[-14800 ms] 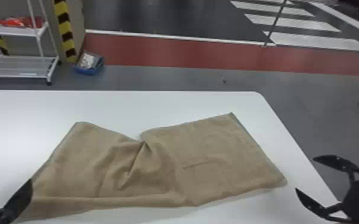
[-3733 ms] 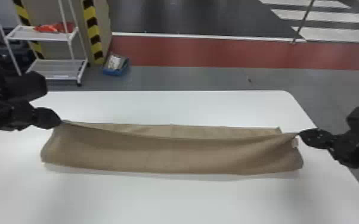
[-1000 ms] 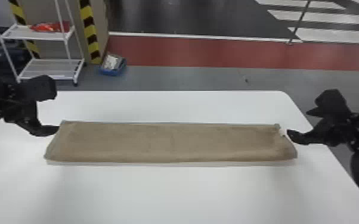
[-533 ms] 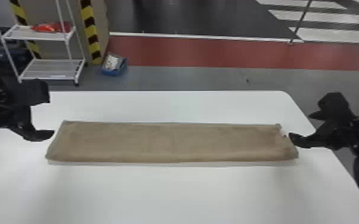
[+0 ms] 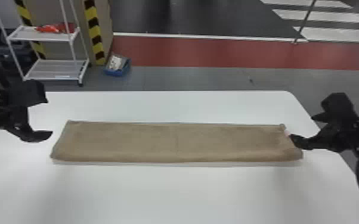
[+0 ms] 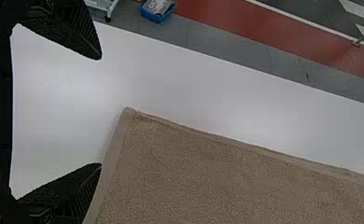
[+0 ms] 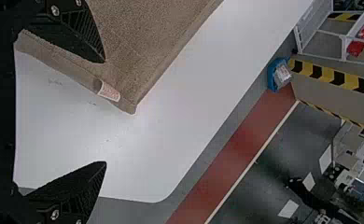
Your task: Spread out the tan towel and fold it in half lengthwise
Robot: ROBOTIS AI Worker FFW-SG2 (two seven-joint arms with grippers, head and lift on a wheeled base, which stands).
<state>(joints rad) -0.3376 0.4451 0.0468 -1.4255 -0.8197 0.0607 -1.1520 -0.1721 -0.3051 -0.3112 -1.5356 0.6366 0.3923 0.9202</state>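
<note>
Tan towel (image 5: 176,143) lay flat on the surface (image 5: 170,193), a long folded strip. Left tool (image 6: 100,111) and right tool (image 7: 105,112) stood open by its short ends, presumably to leave the fold undisturbed.

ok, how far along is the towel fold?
Looks done: tan towel lies flat in a long narrow strip, far edges nearly aligned. In hand: nothing; left end effector and right end effector open, empty. Remaining: probably just backing off from its short ends.
</note>
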